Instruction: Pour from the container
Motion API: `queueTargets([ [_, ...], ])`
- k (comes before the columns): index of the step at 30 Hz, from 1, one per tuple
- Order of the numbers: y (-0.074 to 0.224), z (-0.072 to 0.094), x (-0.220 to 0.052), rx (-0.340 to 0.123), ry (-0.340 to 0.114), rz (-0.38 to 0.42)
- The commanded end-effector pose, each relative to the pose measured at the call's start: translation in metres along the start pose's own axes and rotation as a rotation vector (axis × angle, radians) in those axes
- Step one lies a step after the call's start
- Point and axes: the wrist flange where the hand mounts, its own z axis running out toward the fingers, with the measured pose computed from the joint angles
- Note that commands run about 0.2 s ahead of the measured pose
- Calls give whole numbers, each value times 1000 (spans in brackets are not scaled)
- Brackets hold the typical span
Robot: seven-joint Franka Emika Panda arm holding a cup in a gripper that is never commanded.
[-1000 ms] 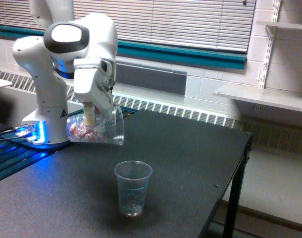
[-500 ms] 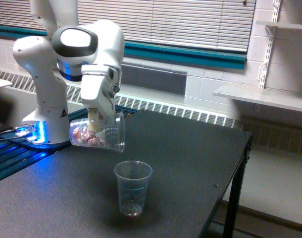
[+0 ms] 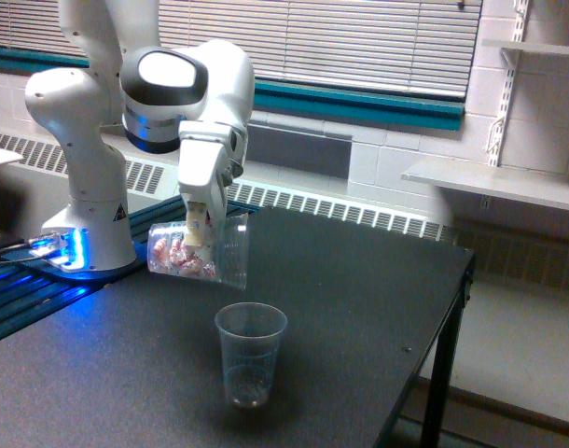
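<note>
Between the jaws: the container (image 3: 199,251), a clear wide tumbler, tipped nearly on its side, mouth toward the exterior view's right and slightly down. Reddish-pink and pale pieces sit bunched at its base end, away from the mouth. Gripper (image 3: 197,233) is clamped on the container from the side, fingers about level.

Below the jaws and a bit toward the exterior view's right: smaller tapered cup (image 3: 251,354) with printed marks, upright on the table, apart from the container, a little dark material at its bottom.

Versus 0.5 s ago: gripper and container have shifted toward the exterior view's right and slightly up; the mouth is now closer to being over the cup. Tilt looks about the same. Pieces remain at the base end. Cup unmoved.

Surface: black table (image 3: 359,299). Arm base (image 3: 84,187) stands at its left end with blue light at the foot. Behind: window blinds (image 3: 312,42), teal sill band, radiator grille, painted block wall, shelf (image 3: 499,182) at right.
</note>
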Motion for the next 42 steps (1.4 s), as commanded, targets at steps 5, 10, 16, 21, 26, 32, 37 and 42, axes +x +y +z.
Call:
queueTargets([
  [5, -3, 0, 4, -40, 3, -107],
  [10, -3, -3, 8, -58, 4, -136],
  [16, -5, -4, 10, -75, 4, -162],
  [21, -5, -5, 11, -87, 2, -185],
  [26, -7, -5, 11, -98, -1, -204],
  [32, -9, -5, 9, -111, -5, -232],
  [37, -9, -8, 11, -125, 0, -254],
  [42, -10, -9, 12, -135, 0, -290],
])
